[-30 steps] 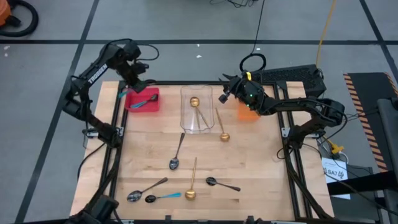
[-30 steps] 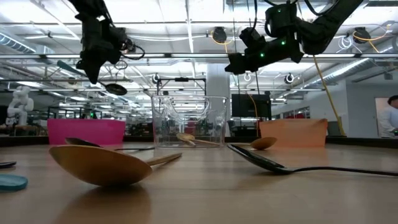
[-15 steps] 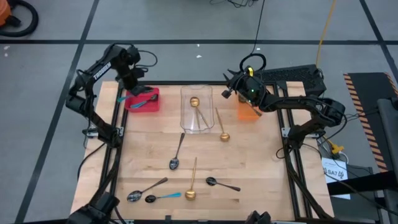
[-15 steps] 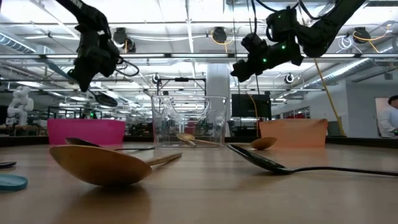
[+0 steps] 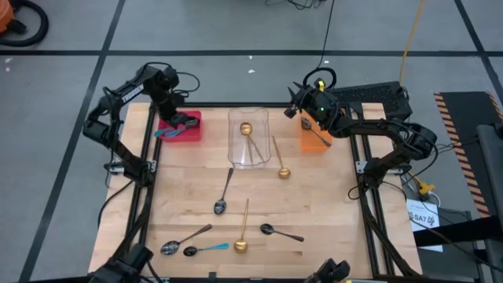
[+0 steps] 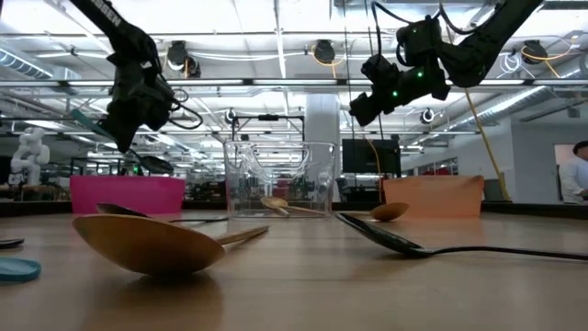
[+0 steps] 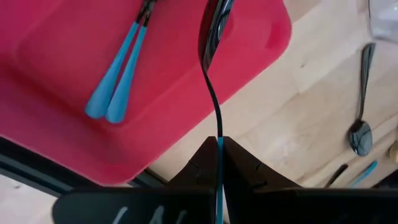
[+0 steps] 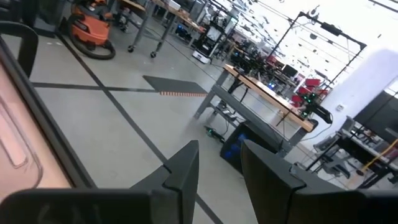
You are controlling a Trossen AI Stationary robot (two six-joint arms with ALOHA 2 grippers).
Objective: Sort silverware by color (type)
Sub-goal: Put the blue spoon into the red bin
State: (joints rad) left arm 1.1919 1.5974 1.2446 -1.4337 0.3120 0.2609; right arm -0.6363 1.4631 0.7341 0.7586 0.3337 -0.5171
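Left gripper [image 7: 219, 163] is holding a blue-handled spoon [image 7: 213, 74] over the pink tray [image 5: 185, 130] at far left, jaws clamped on its handle. Right gripper [image 8: 219, 163] is hovering above the orange bin [image 5: 313, 143], jaws apart and seemingly empty.

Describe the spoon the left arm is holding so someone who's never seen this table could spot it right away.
Find the pink tray at the table's far left corner; the left gripper hangs just over it, shut on the held spoon. That spoon has a dark bowl and a light blue handle pinched between the fingers. Unlike the two blue-handled spoons lying flat in the tray, it is up in the air.
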